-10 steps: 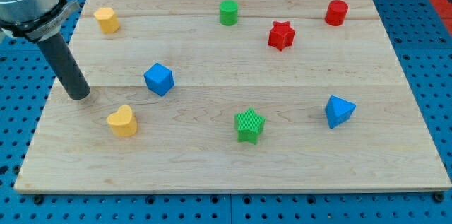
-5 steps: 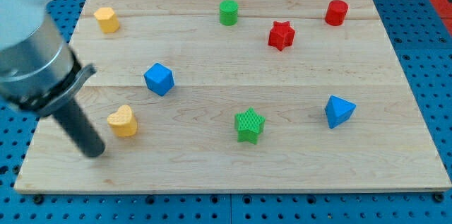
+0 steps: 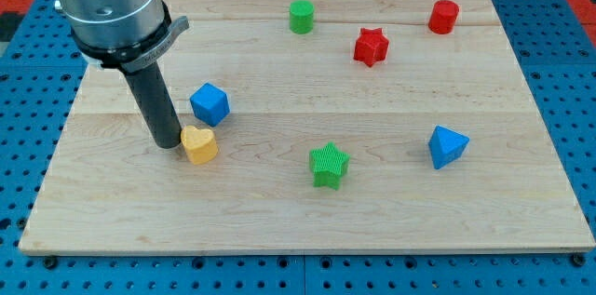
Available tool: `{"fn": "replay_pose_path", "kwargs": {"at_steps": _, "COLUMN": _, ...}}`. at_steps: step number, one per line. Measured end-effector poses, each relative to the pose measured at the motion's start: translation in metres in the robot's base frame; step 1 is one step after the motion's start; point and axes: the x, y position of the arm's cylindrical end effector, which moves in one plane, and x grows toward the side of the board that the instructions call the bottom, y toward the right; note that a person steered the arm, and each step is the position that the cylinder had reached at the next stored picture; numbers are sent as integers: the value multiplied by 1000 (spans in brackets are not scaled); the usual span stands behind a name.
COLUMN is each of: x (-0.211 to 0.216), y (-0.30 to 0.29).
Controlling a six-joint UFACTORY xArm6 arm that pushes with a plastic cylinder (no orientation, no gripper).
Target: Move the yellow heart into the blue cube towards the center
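Note:
The yellow heart [image 3: 199,144] lies left of the board's middle, just below the blue cube [image 3: 209,104], with a small gap between them. My tip [image 3: 168,142] stands against the heart's left side. The dark rod and the grey arm body rise from there towards the view's top left.
A green cylinder [image 3: 301,17], a red star [image 3: 371,46] and a red cylinder [image 3: 444,16] stand along the top. A green star [image 3: 328,164] and a blue pyramid-like block [image 3: 447,146] lie lower right. The arm hides the board's top left corner.
My tip swung down the left side, then right and up against the yellow heart. The heart slid right and up, close under the blue cube. The arm now covers the yellow block at top left.

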Motion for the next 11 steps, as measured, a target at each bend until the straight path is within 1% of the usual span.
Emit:
{"fn": "replay_pose_path", "kwargs": {"at_steps": 1, "x": 0, "y": 0}}
{"fn": "replay_pose_path", "kwargs": {"at_steps": 2, "x": 38, "y": 5}}
{"fn": "replay_pose_path", "kwargs": {"at_steps": 3, "x": 65, "y": 16}}
{"fn": "replay_pose_path", "kwargs": {"at_steps": 4, "x": 61, "y": 19}}
{"fn": "replay_pose_path", "kwargs": {"at_steps": 5, "x": 18, "y": 43}}
{"fn": "replay_pose_path", "kwargs": {"at_steps": 6, "x": -5, "y": 54}}
{"fn": "replay_pose_path", "kwargs": {"at_steps": 7, "x": 2, "y": 38}}
{"fn": "replay_pose_path", "kwargs": {"at_steps": 8, "x": 22, "y": 11}}
{"fn": "replay_pose_path", "kwargs": {"at_steps": 9, "x": 23, "y": 11}}
{"fn": "replay_pose_path", "kwargs": {"at_steps": 10, "x": -13, "y": 28}}
{"fn": "replay_pose_path", "kwargs": {"at_steps": 11, "x": -33, "y": 40}}
